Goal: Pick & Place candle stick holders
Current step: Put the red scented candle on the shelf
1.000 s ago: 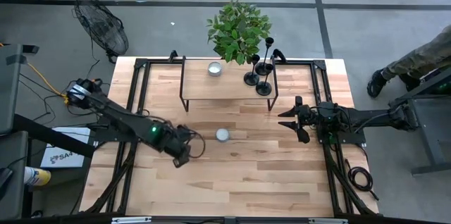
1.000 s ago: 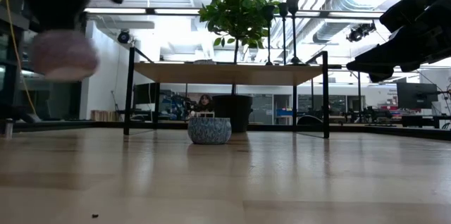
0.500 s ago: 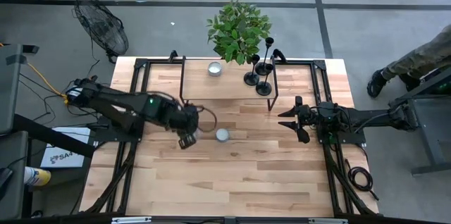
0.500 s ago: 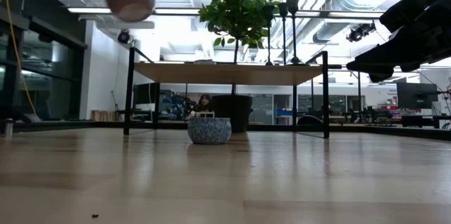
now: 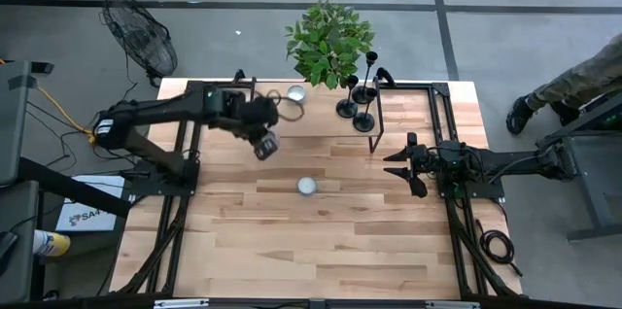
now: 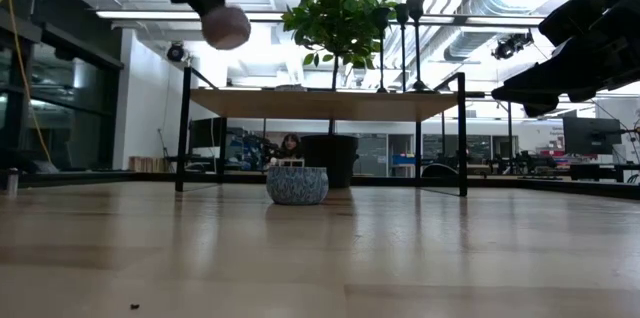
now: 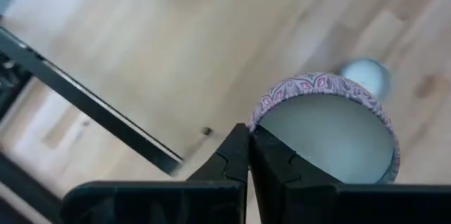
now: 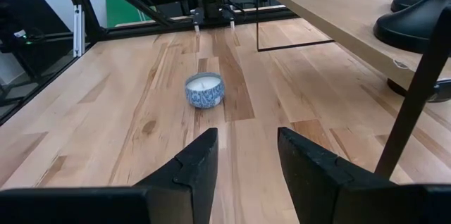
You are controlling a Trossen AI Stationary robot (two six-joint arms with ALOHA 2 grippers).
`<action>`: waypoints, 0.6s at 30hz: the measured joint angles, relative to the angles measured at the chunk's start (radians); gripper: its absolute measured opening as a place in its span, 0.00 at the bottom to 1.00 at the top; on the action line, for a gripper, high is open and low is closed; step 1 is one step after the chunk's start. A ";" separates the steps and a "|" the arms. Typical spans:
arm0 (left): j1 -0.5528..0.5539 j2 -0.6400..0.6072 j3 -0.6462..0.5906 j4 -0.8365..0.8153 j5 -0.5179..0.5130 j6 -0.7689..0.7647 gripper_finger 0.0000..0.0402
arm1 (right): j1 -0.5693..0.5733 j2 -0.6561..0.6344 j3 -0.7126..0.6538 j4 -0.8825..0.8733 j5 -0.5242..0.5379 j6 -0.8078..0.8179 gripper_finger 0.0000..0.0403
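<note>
Three candle stick holders (image 5: 356, 105) stood on the raised shelf (image 5: 292, 120) in the high view: black, flared bases, thin stems, likely rigid and top-heavy, best pinched at the stem. Left gripper (image 5: 264, 143) hung beside the shelf, clamping a candle tin's rim. Low view: tin (image 6: 225, 26) aloft. Left wrist: fingers (image 7: 236, 157) pinched patterned rim. Right wrist: right gripper (image 8: 246, 155) was partly open, empty.

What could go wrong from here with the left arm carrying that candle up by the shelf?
The left gripper pinches only the rim of the patterned candle, so it might slip and drop onto the table. Lifted beside the raised shelf, the candle could clip its edge. On the shelf, another candle and the candle stick holders stand close together, so a careless placement might knock them. The right gripper waits open.
</note>
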 joint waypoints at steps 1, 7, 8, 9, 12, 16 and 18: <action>0.025 0.004 0.000 0.000 0.001 0.018 0.00 | 0.000 0.000 0.000 0.000 0.000 0.000 0.35; 0.165 0.051 0.001 -0.011 0.025 0.144 0.00 | 0.000 0.000 0.000 0.000 0.000 0.002 0.35; 0.181 0.064 0.007 -0.017 0.032 0.167 0.00 | 0.000 0.000 0.000 0.000 0.000 0.000 0.35; 0.197 0.076 0.018 -0.020 0.044 0.184 0.00 | 0.000 -0.001 0.000 0.000 0.000 0.000 0.35; 0.252 0.111 0.063 -0.046 0.050 0.220 0.00 | 0.000 0.001 0.000 0.000 0.000 0.001 0.35; 0.301 0.168 0.143 -0.079 0.047 0.258 0.00 | 0.000 0.001 0.000 0.000 0.000 0.002 0.35; 0.316 0.194 0.188 -0.105 0.047 0.265 0.00 | 0.000 0.001 0.000 0.000 0.000 0.000 0.35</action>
